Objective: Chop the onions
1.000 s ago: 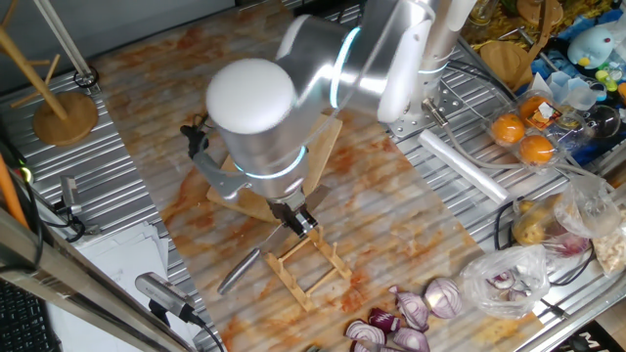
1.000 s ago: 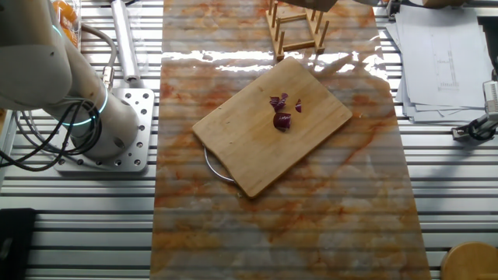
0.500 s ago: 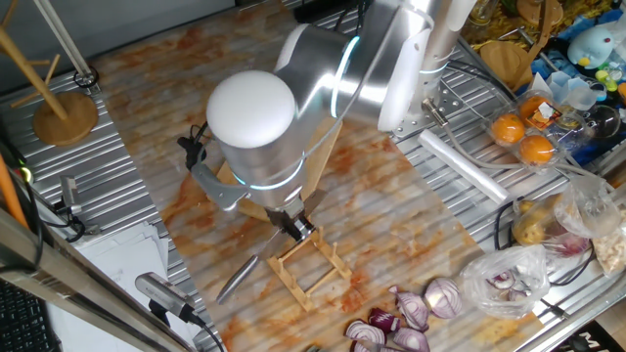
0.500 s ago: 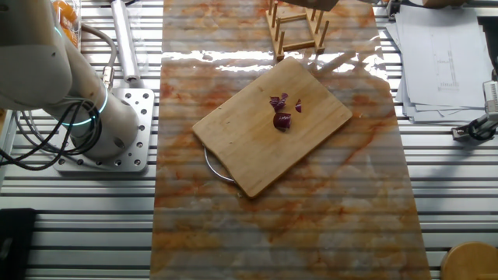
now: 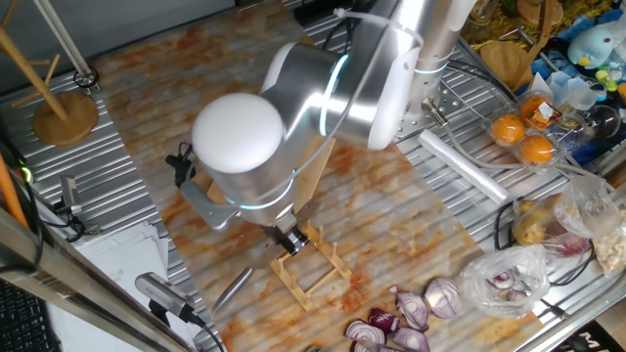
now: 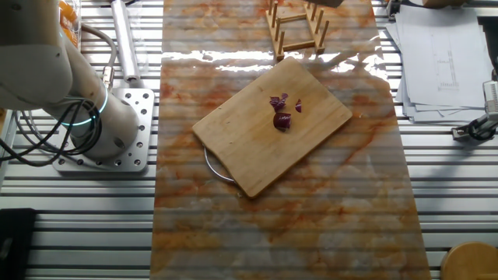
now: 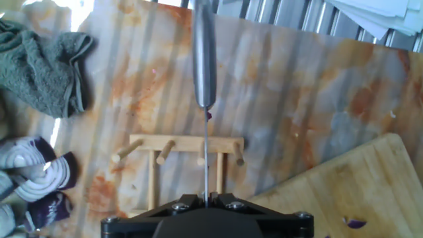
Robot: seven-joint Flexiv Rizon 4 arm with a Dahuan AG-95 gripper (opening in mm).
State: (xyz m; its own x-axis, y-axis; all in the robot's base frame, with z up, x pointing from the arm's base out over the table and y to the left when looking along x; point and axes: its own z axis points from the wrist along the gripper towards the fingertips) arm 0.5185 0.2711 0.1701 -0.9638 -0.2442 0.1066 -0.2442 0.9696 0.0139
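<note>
- Two-finger gripper (image 7: 205,198): jaws clamped on the thin steel blade of a knife (image 7: 205,112), seen edge-on in hand view, w/ its rounded silver metal handle (image 7: 204,53) pointing to 12 o'clock, away from the hand. So the grasp looks to be on the blade, not the handle.
- Below the blade: a small pale-wood peg rack (image 7: 180,147), smooth dowels in a ladder frame. One fixed view shows the gripper (image 5: 290,238) right over that rack (image 5: 315,271), handle (image 5: 231,289) sticking out toward 8 o'clock.
- Step, as I read it: knife is held at the rack, not over the food. No cutting under way.
- Task thing: the dark red-purple onion pieces (image 6: 282,111), small glossy chunks clustered a bit to 1 o'clock of centre on the rectangular bamboo cutting board (image 6: 249,148). Nothing touching them. Hand view shows one scrap at 5 o'clock on the board corner.
- Next move calls for: keep the knife at the rack and set it in there. Grip on a slick thin blade could slip/twist, so go slow.
- Table surface: ribbed sheet w/ orange-white marbled print (image 6: 311,233), shiny, glare near the rack.
- Outward: crumpled grey-green cloth (image 7: 46,63) at 10 o'clock in hand view; halved red onions w/ pale ringed faces (image 5: 411,313) near 5 o'clock of the rack, not the target.
</note>
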